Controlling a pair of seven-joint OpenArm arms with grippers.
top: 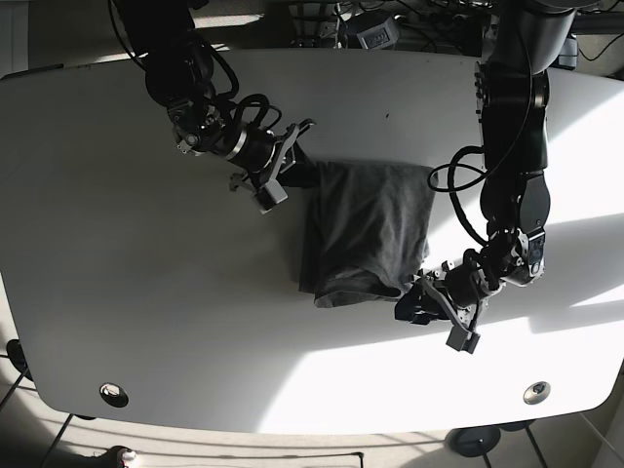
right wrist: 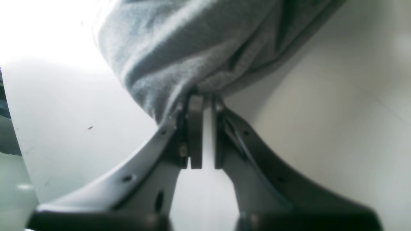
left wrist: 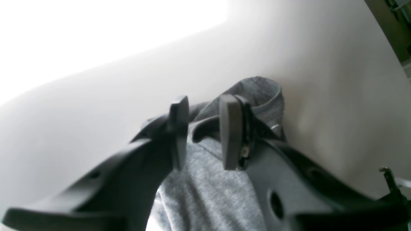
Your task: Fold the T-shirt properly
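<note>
The grey T-shirt [top: 366, 224] lies partly folded in the middle of the white table [top: 117, 253], its lower edge bunched. My right gripper [top: 295, 161] is at the shirt's upper left corner. In the right wrist view its fingers [right wrist: 195, 128] stand almost together, and the right gripper [right wrist: 205, 96] pinches a bunch of the T-shirt [right wrist: 192, 48] at its tips. My left gripper [top: 411, 304] sits at the shirt's lower right corner. In the left wrist view the left gripper [left wrist: 204, 128] is open, its fingers [left wrist: 229, 128] apart over the T-shirt [left wrist: 208, 192], with a fold of cloth beyond them.
Cables and equipment [top: 375, 29] sit beyond the table's far edge. A bright patch of sunlight [top: 322, 370] covers the near part of the table. Bare tabletop surrounds the shirt on all sides.
</note>
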